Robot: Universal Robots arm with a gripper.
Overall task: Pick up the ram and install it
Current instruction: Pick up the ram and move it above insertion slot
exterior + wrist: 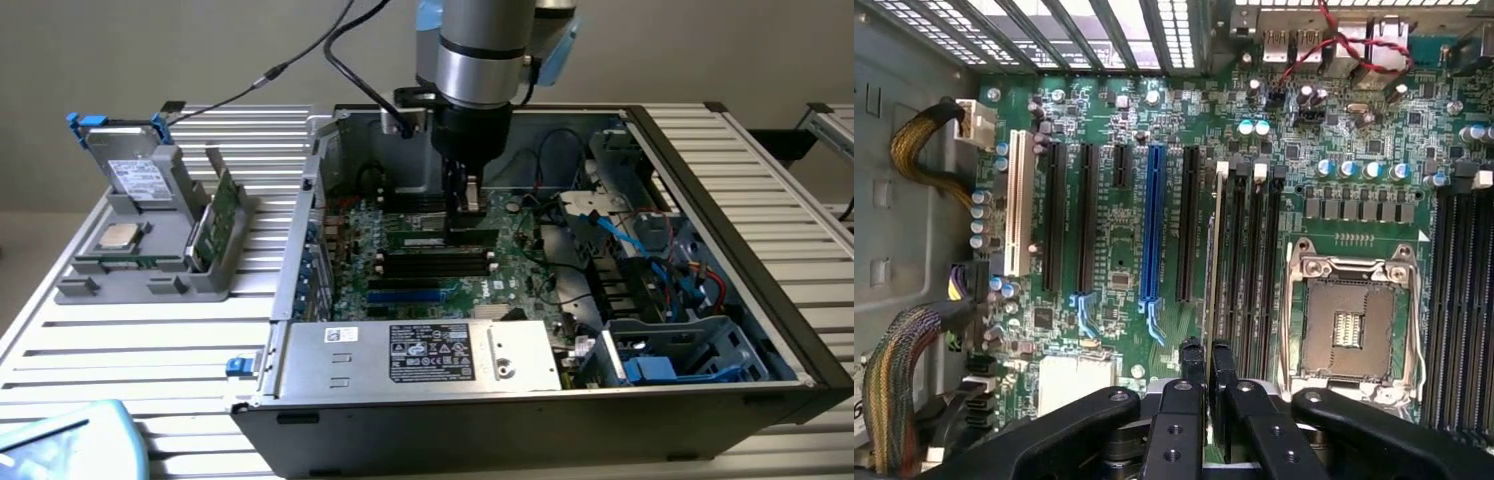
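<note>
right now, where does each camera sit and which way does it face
Exterior view: off the arm, above the open computer case, looking down into it; the arm and claw show.
Wrist view: on the wrist, facing down at the motherboard; the claw shows, shut on the ram.
Shared: the claw, the ram and the motherboard.

The ram point(1211, 260) stands edge-on between the fingers point(1194, 368), so its chips are hidden. Whether its far edge touches a slot point(1240, 260) cannot be told. Beside the fingers, the gripper point(1207, 352) covers the socket point(1351, 330) at its near edge.
</note>
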